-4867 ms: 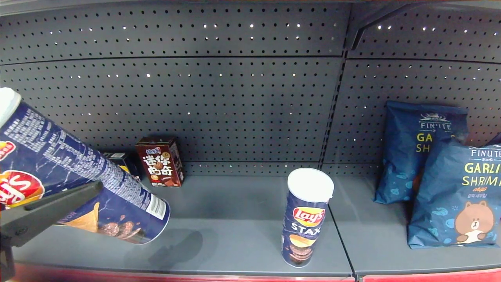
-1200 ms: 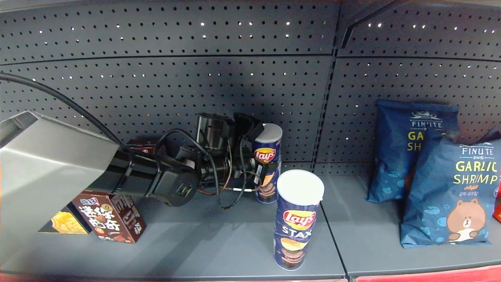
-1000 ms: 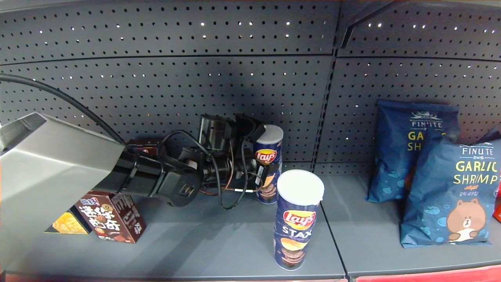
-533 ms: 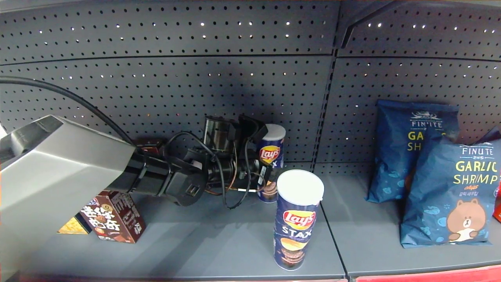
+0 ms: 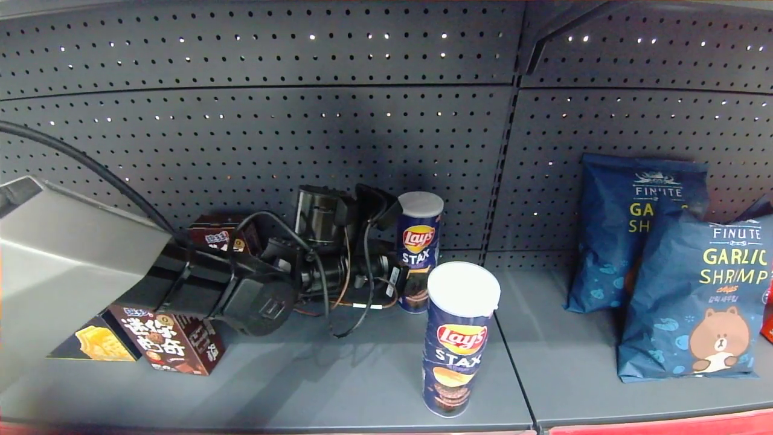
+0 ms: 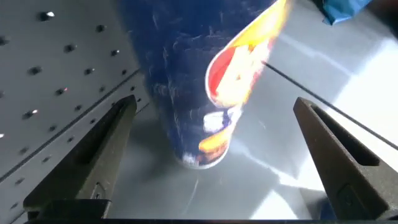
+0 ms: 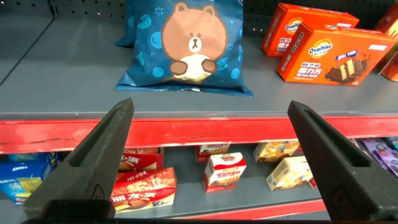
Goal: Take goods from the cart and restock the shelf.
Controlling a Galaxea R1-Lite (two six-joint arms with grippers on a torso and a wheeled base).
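At the left gripper [image 6: 211, 106]: gapes wide, clamps nothing, frames the chip can [image 5: 419, 251] between two dark fingers [image 6: 93, 162] without touching it. Reaches in low from the left across the shelf [image 5: 338, 374], just beside that can. As for the can: stands upright on the shelf floor at the back, close to the pegboard wall [image 5: 302, 133], pale lid up. Just in front and slightly to the right, find a second can [image 5: 460, 338] of the same kind, also upright near the front edge, hiding a sliver of the first can's foot in the head view. Under and behind the arm, meet a brown box [image 5: 175, 341] near the front, a yellow-faced box [image 5: 90, 345] just beside it on the left, and another brown box [image 5: 220, 237] half hidden at the back wall. Past the seam to the right, see two blue snack bags [image 5: 640, 223] propped up, overlapping front over rear. At the right gripper [image 7: 208, 109]: likewise spreads wide and holds nothing, hangs out before the red shelf edge [image 7: 199, 132], facing the bear-printed front bag [image 7: 186, 43] and orange boxes [image 7: 329, 50] beside it, with small cartons [image 7: 224, 174] on the tier below.
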